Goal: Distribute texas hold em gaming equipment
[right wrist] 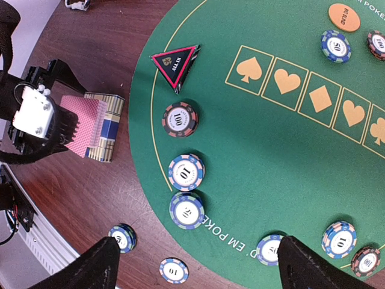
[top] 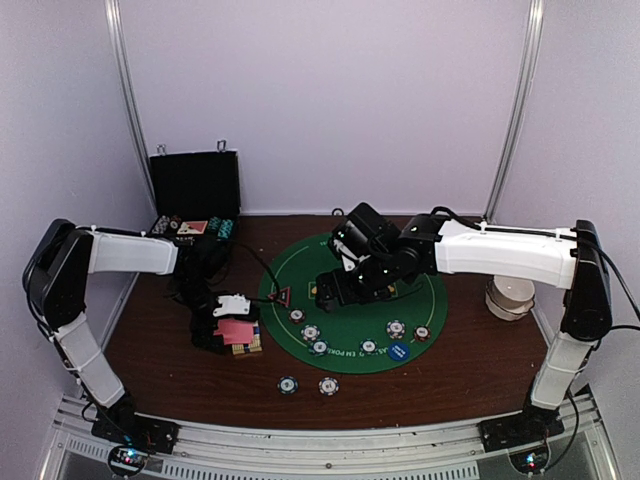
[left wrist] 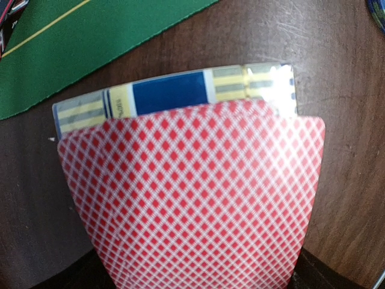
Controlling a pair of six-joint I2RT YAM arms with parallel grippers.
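Observation:
My left gripper (top: 228, 328) is open around a stack of pink-backed playing cards (left wrist: 192, 198), just over the yellow-blue card box (left wrist: 171, 91) on the wood left of the mat. The cards hide its fingers in the left wrist view. My right gripper (right wrist: 195, 265) is open and empty, hovering over the middle of the mat. Near the mat's left front edge lie striped chips: a 100 chip (right wrist: 180, 119), a 10 chip (right wrist: 186, 171) and another chip (right wrist: 186, 209). The red-black triangular marker (right wrist: 175, 62) lies on the mat near its left edge, beyond those chips. The orange disc (right wrist: 343, 17) and the blue disc (top: 399, 351) lie on the mat.
The green round mat (top: 440, 300) carries more chips along its front. Two chips (top: 288, 384) (top: 329, 385) lie on the wood in front of it. A black hinged case (top: 195, 190) stands open at the back left. A white cup (top: 510, 297) stands at the right.

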